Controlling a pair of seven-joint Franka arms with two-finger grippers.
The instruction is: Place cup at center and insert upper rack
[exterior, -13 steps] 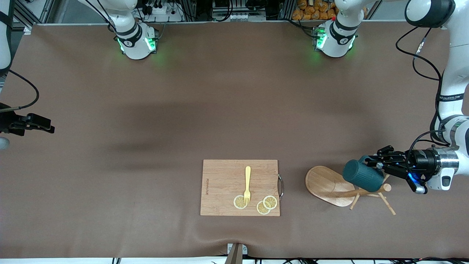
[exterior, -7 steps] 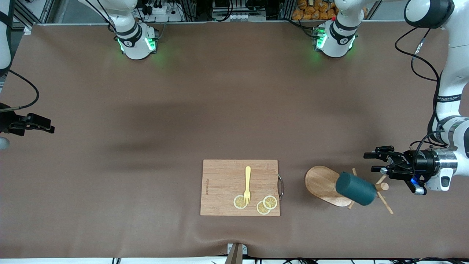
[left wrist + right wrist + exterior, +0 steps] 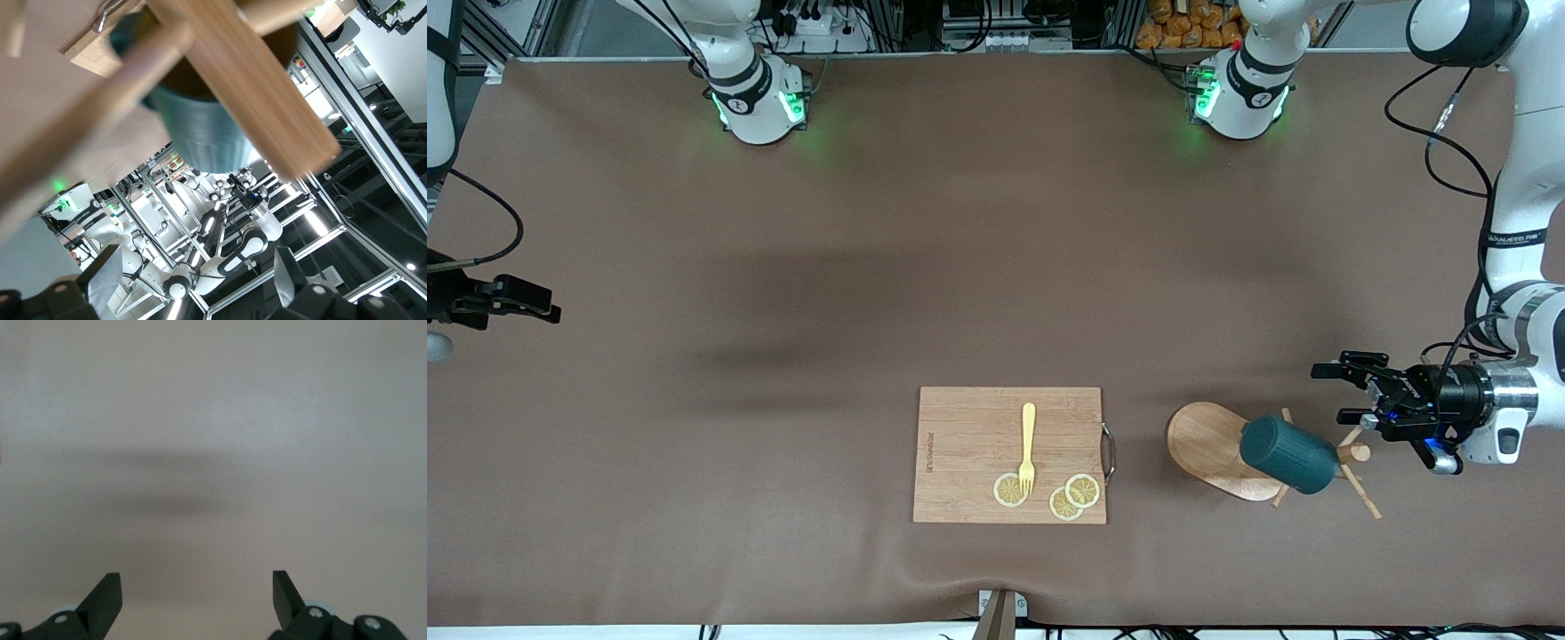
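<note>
The upper rack stands upright on the table toward the left arm's end, with its oval base flat on the cloth and its pegs up on its post. The dark teal cup hangs on one of the rack's pegs. My left gripper is open and empty, just off the post's tip. In the left wrist view the cup and post fill the space ahead of the open gripper. My right gripper waits open over the table's edge at the right arm's end, and the right wrist view shows it open.
A rectangular wooden cutting board with a metal handle lies beside the rack, toward the table's middle, near the front edge. A yellow fork and lemon slices lie on it.
My left gripper, shut on the cup one second ago, has let it go. The cup has dropped onto one of the rack's pegs.
</note>
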